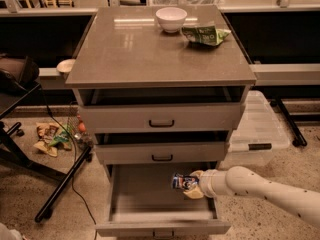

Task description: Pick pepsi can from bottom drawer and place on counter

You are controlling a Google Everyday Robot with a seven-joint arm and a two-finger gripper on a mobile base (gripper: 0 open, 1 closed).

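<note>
Over the open, deep grey-beige bottom drawer [145, 196], we find the robot's two-finger gripper [192, 184] clamped on a small dark blue pepsi can [181, 181] — the can lies sideways, its long axis pointing left from the gripper. We judge the glossy grey-brown counter [145, 49] lies straight up — well above.

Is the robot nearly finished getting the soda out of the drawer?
About halfway. Done: the bottom drawer is pulled open. In hand: the pincer, above the drawer near its right side, grips the pepsi can, which looks raised off the drawer floor. Left: lift the can up and set it on the counter, where a white bowl and a green bag sit.
</note>
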